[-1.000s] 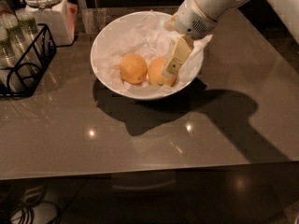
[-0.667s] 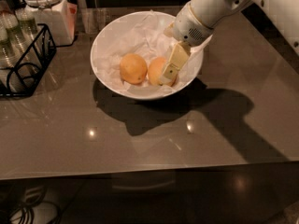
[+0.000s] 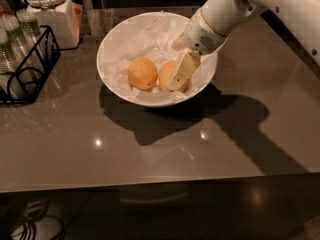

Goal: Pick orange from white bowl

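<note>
The orange (image 3: 166, 76) lies low in the white bowl (image 3: 111, 38), on the right of two fruits that sit side by side on crumpled white paper (image 3: 145, 36). It is just beside the other fruit (image 3: 142, 74), and whether the two touch cannot be made out. Only its left part shows, and that part looks a little taller than wide. With so much covered, its long axis cannot be judged, and no stem end shows to tell which way it points.

The gripper (image 3: 178, 78) is down inside the bowl, its pale tip slanting from upper right to lower left across the front of the orange and hiding its right half. The gripper has not yet clasped the fruit; whether it rests against it cannot be told.

Compared with a second ago, little has changed. The gripper sits at the same orange at much the same slant, and the bowl and both fruits have not shifted. The white arm (image 3: 280, 4) now fills more of the upper right corner.

The bowl stands on the grey table (image 3: 150, 154) and throws a broad shadow toward the front and right. At the far left, a white lidded jar (image 3: 47, 9) and a black wire rack (image 3: 27, 74) holding glasses are cut off by the edge of the view
</note>
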